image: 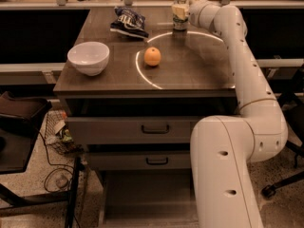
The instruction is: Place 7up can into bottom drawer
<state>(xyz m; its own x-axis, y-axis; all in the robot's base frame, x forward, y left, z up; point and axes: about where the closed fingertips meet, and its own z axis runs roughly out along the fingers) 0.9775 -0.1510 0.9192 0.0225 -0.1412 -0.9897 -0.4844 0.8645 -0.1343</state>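
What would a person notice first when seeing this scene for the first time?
The big white arm fills the right side and reaches to the far edge of the dark tabletop, where the gripper is at the 7up can. On it, an orange lies in the middle and a white bowl stands at the left. Below, the bottom drawer is pulled out.

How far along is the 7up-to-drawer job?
Done: the bottom drawer is already pulled out below the two closed drawers, and nothing shows in it.
In hand: the gripper is at the 7up can, which stands upright at the back of the countertop. A firm grasp cannot be confirmed.
Left: lift the can, carry it down and set it in the drawer.
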